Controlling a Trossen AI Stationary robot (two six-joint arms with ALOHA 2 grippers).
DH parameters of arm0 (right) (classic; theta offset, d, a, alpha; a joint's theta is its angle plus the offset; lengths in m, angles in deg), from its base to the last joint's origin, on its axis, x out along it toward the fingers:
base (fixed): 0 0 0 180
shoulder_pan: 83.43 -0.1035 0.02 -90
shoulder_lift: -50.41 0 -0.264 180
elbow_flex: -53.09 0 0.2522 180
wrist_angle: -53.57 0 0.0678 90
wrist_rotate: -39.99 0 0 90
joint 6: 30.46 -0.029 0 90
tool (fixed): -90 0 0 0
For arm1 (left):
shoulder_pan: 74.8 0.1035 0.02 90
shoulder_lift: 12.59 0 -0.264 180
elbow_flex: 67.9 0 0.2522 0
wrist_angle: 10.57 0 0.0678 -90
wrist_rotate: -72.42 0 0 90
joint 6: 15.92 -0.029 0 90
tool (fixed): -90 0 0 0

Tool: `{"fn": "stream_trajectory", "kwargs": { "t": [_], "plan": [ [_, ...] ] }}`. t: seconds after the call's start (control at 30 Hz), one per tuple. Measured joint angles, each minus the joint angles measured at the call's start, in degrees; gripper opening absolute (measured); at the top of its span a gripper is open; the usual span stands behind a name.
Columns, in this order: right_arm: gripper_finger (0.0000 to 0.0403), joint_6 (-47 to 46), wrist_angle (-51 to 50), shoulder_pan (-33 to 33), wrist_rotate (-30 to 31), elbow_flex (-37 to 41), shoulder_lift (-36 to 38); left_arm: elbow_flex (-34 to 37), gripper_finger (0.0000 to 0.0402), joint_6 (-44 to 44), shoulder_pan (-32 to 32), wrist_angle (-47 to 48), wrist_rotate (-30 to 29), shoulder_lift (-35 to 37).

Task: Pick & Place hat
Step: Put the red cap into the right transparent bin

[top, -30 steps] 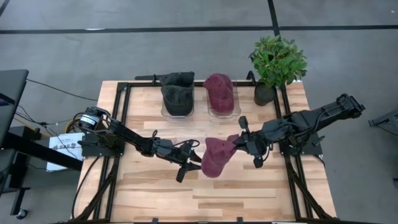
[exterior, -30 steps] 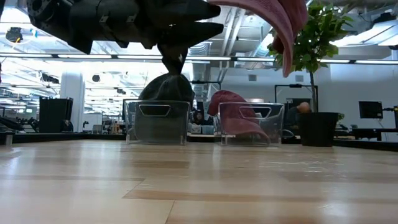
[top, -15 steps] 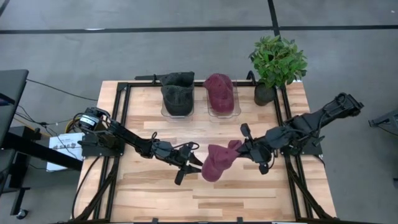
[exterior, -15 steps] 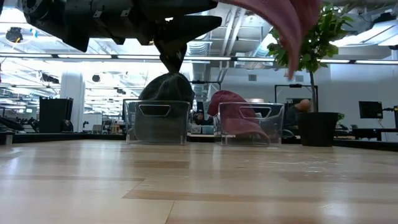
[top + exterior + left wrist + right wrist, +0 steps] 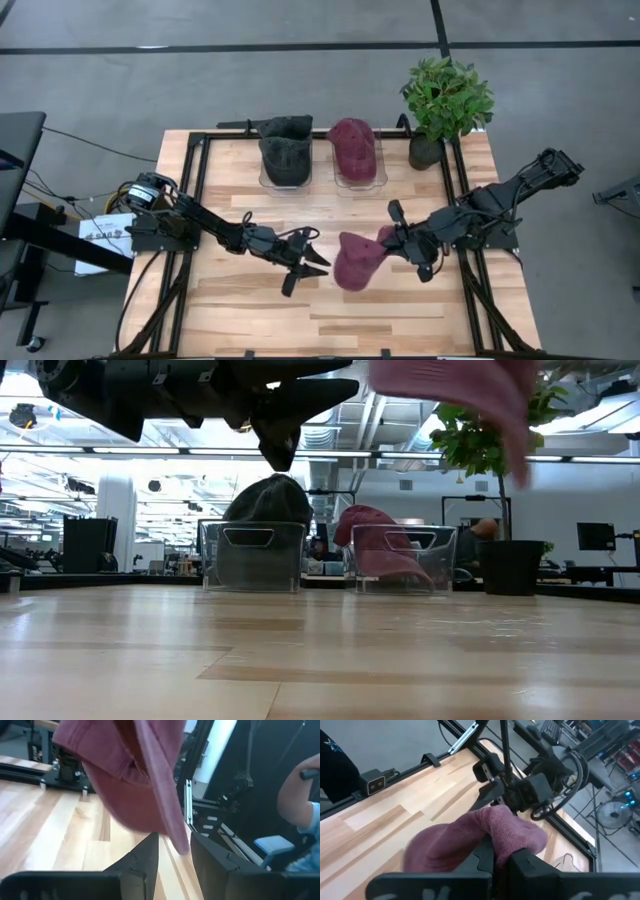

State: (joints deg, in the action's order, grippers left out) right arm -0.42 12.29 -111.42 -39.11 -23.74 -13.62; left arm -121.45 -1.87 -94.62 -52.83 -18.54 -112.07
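Hat, maroon, hangs above the middle of the bench, clear of the wood, pinched at one edge by the right pincer, whose fingers are clamped tight on a bunched fold of the cloth; the right wrist view shows the fabric gathered between the two dark fingers. The rest of the cap droops away from that grip toward the left arm. In the low view it shows as a blurred pink shape high in the picture, well above the bench top.

Left pincer sits just beside the cap, its fingers standing partly apart and holding nothing; in the left wrist view the cap's brim hangs just ahead of the gap between the fingertips, and I cannot tell whether it touches them.

Farther back on the bench stand two clear bins side by side: the one nearer the left arm holds a dark grey hat, the other another maroon hat. A potted plant stands at the far corner, beside the second bin.
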Motion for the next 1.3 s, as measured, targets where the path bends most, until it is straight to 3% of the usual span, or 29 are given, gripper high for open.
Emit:
{"fn": "stream_trajectory", "kwargs": {
  "t": [0.63, 1.3],
  "plan": [
    [0.0006, 3.1, 5.7, 4.9, -1.5, 0.0, 0.0, -1.3, 0.0111, -0.2, 0.8, -3.7, -1.6, 0.0],
    [0.0003, 4.5, 6.6, 4.3, -2.3, 0.0, 0.0, -1.4, 0.0111, -0.1, 2.6, -2.3, -1.6, 0.0]
  ]
}}
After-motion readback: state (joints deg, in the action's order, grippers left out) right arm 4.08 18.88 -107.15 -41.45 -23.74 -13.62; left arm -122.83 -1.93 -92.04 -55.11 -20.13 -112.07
